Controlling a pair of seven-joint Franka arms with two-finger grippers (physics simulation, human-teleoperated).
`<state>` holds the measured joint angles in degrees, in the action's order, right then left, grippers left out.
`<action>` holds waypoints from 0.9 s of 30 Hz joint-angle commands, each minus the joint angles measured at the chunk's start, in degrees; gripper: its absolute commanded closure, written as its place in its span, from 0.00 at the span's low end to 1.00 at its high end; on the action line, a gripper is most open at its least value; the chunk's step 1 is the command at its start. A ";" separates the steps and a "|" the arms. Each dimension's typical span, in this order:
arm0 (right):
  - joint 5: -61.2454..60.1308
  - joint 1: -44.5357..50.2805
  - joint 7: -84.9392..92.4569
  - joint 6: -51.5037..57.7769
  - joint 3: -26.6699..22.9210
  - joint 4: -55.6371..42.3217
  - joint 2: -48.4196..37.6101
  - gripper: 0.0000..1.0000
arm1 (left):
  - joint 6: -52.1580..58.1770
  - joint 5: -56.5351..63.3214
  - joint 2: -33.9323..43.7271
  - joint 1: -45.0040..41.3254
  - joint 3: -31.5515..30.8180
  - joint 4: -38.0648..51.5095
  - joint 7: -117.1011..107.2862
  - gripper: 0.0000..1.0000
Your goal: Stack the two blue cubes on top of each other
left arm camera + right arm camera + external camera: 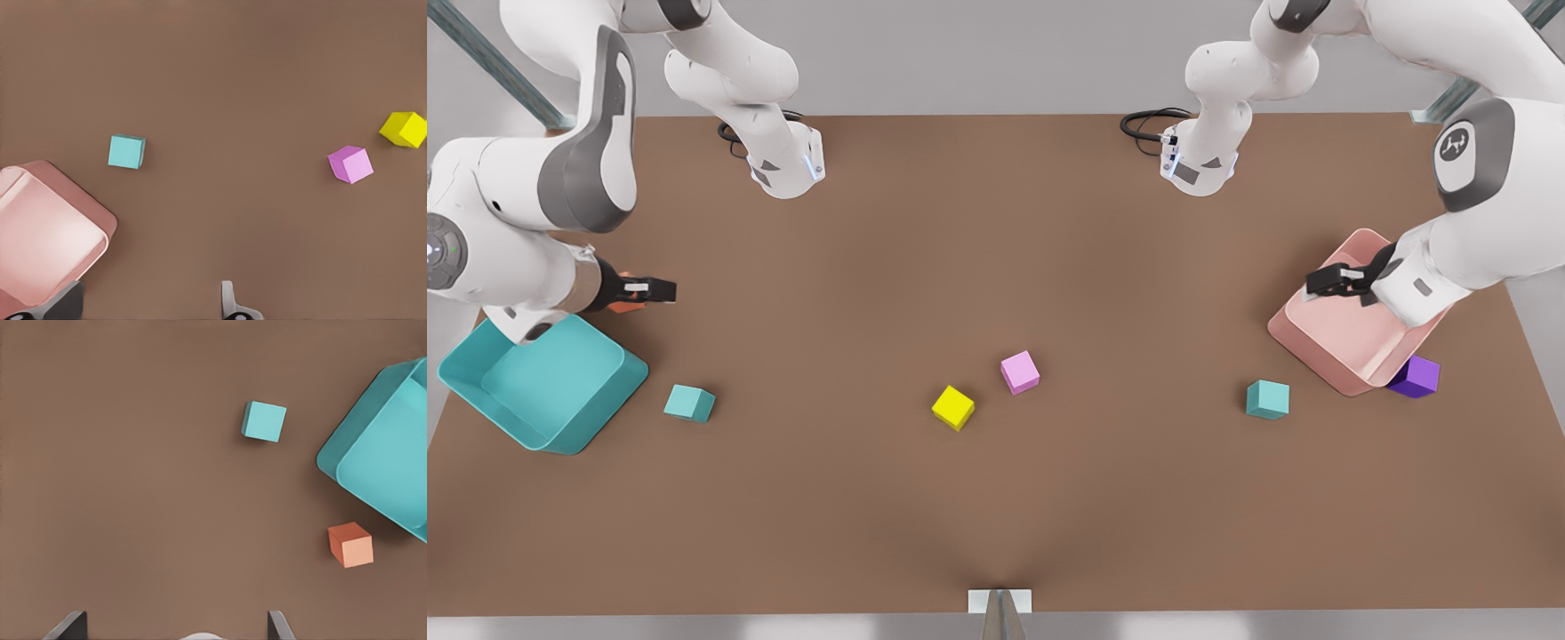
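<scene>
We see a brown table (996,498) carrying two trays and six small cubes, with one arm at each side.

The teal tray (543,382) sits to one side of the right gripper (660,289), which hangs over the table at the front view's left. The right wrist view shows its two fingertips (67,627) spread wide apart with bare table between them; it holds nothing. The pink tray (1352,329) lies under the left gripper (1325,283), at the front view's right. In the left wrist view one fingertip (228,300) and a dark part of the other appear well apart, with nothing between them (we read this as open and empty).

The first teal cube (689,403) rests on the table just beside the teal tray's corner, near the right gripper and on the side toward the camera. The second teal cube (1267,399) rests near the pink tray, toward the camera from the left gripper. The two teal cubes are well apart, each flat on the table, neither stacked.

An orange cube (350,545) lies close under the right gripper, just beside the teal tray. A purple cube (1416,376) touches the pink tray's near edge. A pink cube (1020,372) and a yellow cube (953,407) sit close together mid-table, between the two grippers.
</scene>
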<state>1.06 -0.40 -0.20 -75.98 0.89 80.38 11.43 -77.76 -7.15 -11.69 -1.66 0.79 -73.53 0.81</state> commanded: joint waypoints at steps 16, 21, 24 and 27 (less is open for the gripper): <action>-3.35 -10.84 -11.67 -22.98 -0.19 2.67 20.74 0.00 | -4.95 3.29 -1.75 0.43 -1.40 -0.92 0.25 0.00; -5.10 -12.08 -12.20 -25.88 -0.36 5.83 23.99 0.00 | -5.48 4.25 -1.84 1.75 -1.58 -1.71 -0.54 0.00; -5.10 -11.99 -11.93 -32.30 -0.19 11.11 23.46 0.00 | -7.05 5.30 -4.04 2.01 -1.58 -1.80 -0.89 0.00; -5.10 -12.16 -11.41 -35.20 -0.28 12.52 23.73 0.00 | -7.41 5.57 -4.83 2.02 -1.58 -2.32 -0.89 0.00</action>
<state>-3.82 -12.59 -8.01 -105.48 0.64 92.42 35.17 -84.16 -2.15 -16.40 0.45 -0.78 -75.76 0.87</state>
